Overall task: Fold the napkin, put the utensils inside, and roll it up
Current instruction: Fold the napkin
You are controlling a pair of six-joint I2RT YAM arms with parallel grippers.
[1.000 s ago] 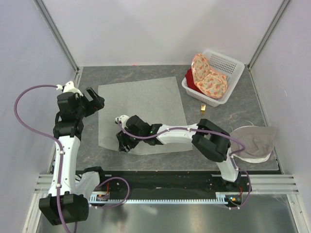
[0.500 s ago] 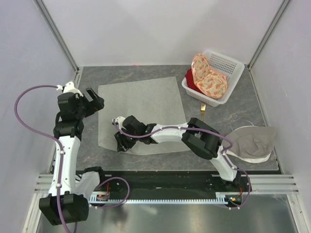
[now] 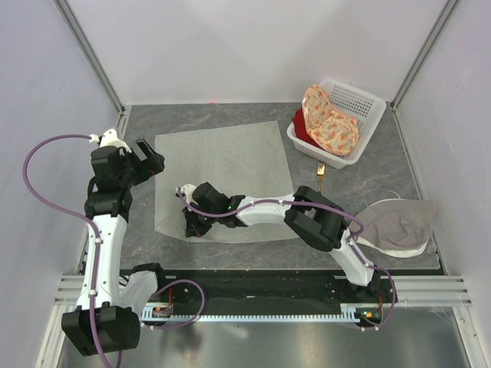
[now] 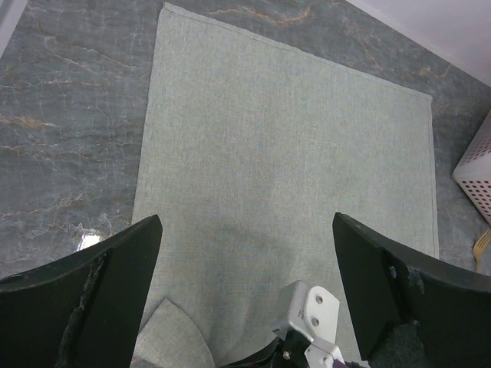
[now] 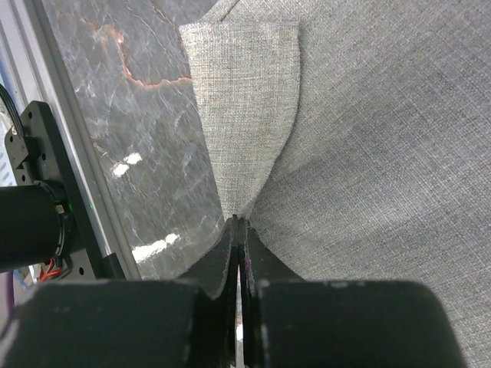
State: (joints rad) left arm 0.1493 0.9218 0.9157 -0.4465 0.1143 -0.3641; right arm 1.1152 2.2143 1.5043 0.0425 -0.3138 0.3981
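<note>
Napkin flat, edges roughly square to table | right gripper pinching its near-left corner | left gripper fingers spread, empty

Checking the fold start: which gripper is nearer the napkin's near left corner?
Right. The right gripper pinches that corner of the napkin; the left gripper hangs open farther back, by its left edge.

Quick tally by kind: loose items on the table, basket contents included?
Cloths: 4 (sage-grey napkin, beige-grey cloth, floral cloth, red cloth)
Basket: 1
Fork: 1
Total: 6
</note>
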